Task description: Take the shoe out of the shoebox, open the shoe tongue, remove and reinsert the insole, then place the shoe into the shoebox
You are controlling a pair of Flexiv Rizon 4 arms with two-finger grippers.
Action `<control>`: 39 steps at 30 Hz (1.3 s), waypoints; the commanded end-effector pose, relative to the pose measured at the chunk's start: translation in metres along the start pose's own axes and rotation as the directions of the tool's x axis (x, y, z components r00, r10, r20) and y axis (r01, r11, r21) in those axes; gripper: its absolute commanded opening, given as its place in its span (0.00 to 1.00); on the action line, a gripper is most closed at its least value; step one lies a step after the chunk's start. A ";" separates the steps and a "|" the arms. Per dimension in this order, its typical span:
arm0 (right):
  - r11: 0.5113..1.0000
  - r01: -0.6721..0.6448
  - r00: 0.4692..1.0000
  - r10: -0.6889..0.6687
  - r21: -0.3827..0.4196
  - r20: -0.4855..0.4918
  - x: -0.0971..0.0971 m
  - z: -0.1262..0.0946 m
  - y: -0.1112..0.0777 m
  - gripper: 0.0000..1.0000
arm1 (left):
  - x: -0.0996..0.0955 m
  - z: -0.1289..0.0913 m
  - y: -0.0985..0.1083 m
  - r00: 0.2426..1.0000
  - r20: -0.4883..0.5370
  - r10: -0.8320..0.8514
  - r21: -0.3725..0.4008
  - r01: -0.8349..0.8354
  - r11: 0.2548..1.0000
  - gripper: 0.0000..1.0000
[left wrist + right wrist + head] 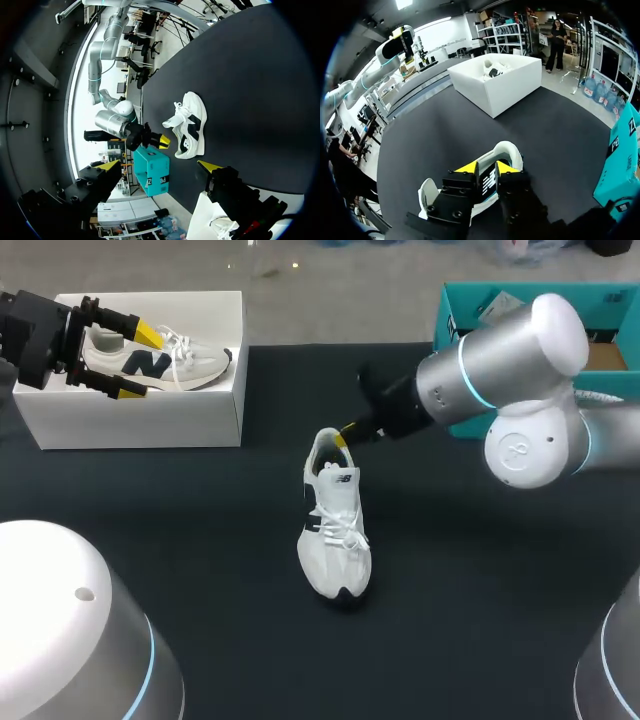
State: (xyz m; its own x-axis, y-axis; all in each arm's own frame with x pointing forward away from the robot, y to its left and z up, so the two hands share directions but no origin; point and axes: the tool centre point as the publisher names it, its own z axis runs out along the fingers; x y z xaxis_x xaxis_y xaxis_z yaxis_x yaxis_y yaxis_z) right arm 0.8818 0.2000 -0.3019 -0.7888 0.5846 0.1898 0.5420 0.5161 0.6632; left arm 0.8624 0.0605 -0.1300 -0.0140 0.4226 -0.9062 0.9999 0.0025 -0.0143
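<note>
Quick status from the remote desk. The white low-top sneaker with black patches (pixel 335 530) is out on the black table top (pixel 480 580). It stands on its sole, well apart from the white cardboard shoebox (pixel 140 425), with the toe pointing back at the robot and the heel away. That makes sense to me: my right arm (pixel 500 370) comes in from the right side, and its gripper is at the heel end and the mouth of the shoe.

The right gripper (pixel 485 169) is down at the sneaker's opening, right by the heel collar. In its wrist view it sits over the mouth with a printed patch showing under it. That could be the tongue label or the insole, I can't say which. I also can't tell whether it's clamped on anything or just poised there. My guess is we're in the tongue/insole part of the job, since the shoe is out and that gripper is at its mouth.

The left gripper (pixel 140 362) hangs above the shoebox, spread wide with nothing in it. I reckon it's parked out of the way and handy for when the sneaker goes in. Inside the box lies a pale grey sneaker with a dark side letter (pixel 190 360), so space in there looks tight. A teal cardboard box (pixel 460 310) sits behind the right arm, near the table's far edge.
</note>
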 end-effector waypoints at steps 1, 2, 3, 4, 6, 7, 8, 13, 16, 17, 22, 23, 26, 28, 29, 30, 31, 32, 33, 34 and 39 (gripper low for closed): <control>0.999 -0.003 0.998 0.000 0.042 0.062 0.003 0.001 0.003 0.00 | -0.001 0.000 0.000 1.000 -0.004 0.000 0.000 0.000 1.000 1.00; 0.999 -0.003 0.998 0.000 0.042 0.062 0.003 0.001 0.003 0.00 | -0.001 0.000 0.000 1.000 -0.004 0.000 0.000 0.000 1.000 1.00; 0.999 -0.003 0.998 0.000 0.042 0.062 0.003 0.001 0.003 0.00 | -0.001 0.000 0.000 1.000 -0.004 0.000 0.000 0.000 1.000 1.00; 0.999 -0.003 0.998 0.000 0.042 0.062 0.003 0.001 0.003 0.00 | -0.001 0.000 0.000 1.000 -0.004 0.000 0.000 0.000 1.000 1.00; 0.995 -0.093 0.990 0.087 0.046 0.111 0.002 0.002 0.006 0.00 | -0.001 0.000 0.000 1.000 -0.004 0.000 0.000 0.000 1.000 1.00; 0.987 -0.151 0.977 0.141 0.055 0.160 0.003 0.003 0.009 0.00 | -0.001 0.000 0.000 1.000 -0.004 0.000 0.000 0.000 1.000 1.00; 0.969 -0.239 0.951 0.221 0.062 0.215 0.005 0.005 0.009 0.00 | -0.001 0.000 0.000 1.000 -0.004 0.000 0.000 0.000 1.000 1.00; 0.872 -0.485 0.781 0.397 0.069 0.482 0.006 0.012 -0.001 0.00 | -0.001 0.000 0.000 1.000 -0.004 0.000 0.000 0.000 1.000 1.00; 0.872 -0.485 0.781 0.397 0.069 0.482 0.006 0.012 -0.001 0.00 | -0.001 0.000 0.000 1.000 -0.004 0.000 0.000 0.000 1.000 1.00; 0.872 -0.485 0.781 0.397 0.069 0.482 0.006 0.012 -0.001 0.00 | -0.001 0.000 0.000 1.000 -0.004 0.000 0.000 0.000 1.000 1.00; 0.872 -0.485 0.781 0.397 0.069 0.482 0.006 0.012 -0.001 0.00 | -0.001 0.000 0.000 1.000 -0.004 0.000 0.000 0.000 1.000 1.00; 0.872 -0.485 0.781 0.397 0.069 0.482 0.006 0.012 -0.001 0.00 | -0.001 0.000 0.000 1.000 -0.004 0.000 0.000 0.000 1.000 1.00; 0.872 -0.485 0.781 0.397 0.069 0.482 0.006 0.012 -0.001 0.00 | -0.001 0.000 0.000 1.000 -0.004 0.000 0.000 0.000 1.000 1.00; 0.872 -0.485 0.781 0.397 0.069 0.482 0.006 0.012 -0.001 0.00 | -0.001 0.000 0.000 1.000 -0.004 0.000 0.000 0.000 1.000 1.00; 0.852 -0.519 0.775 0.435 0.068 0.458 0.010 0.016 -0.002 0.00 | -0.001 0.000 0.000 1.000 -0.004 0.000 0.000 0.000 1.000 1.00; 0.849 -0.524 0.774 0.441 0.069 0.455 0.013 0.020 -0.003 0.00 | -0.001 0.000 0.000 1.000 -0.004 0.000 0.000 0.000 1.000 1.00; 0.846 -0.529 0.766 0.445 0.062 0.465 0.014 0.023 -0.004 0.00 | -0.001 0.000 0.000 1.000 -0.004 0.000 0.000 0.000 1.000 1.00; 0.842 -0.537 0.760 0.454 0.055 0.465 0.014 0.029 -0.006 0.00 | -0.001 0.000 0.000 1.000 -0.004 0.000 0.000 0.000 1.000 1.00; 0.836 -0.546 0.754 0.462 0.054 0.467 0.014 0.033 -0.008 0.00 | -0.001 0.000 0.000 1.000 -0.004 0.000 0.000 0.000 1.000 1.00; 0.832 -0.553 0.745 0.469 0.045 0.475 0.014 0.036 -0.010 0.00 | -0.001 0.000 0.000 1.000 -0.004 0.000 0.000 0.000 1.000 1.00; 0.800 -0.597 0.717 0.505 0.051 0.480 0.007 0.043 -0.023 0.00 | -0.001 0.000 0.000 1.000 -0.004 0.000 0.000 0.000 1.000 1.00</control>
State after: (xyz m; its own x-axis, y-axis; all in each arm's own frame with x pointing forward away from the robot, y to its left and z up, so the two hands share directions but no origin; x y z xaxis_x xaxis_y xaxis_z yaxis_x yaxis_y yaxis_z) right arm 0.8752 0.2115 -0.3389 -0.1861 0.9623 0.1985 0.9175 0.0979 0.3854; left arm 0.8624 0.0605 -0.1300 -0.0141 0.4226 -0.9062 0.9999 0.0025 -0.0143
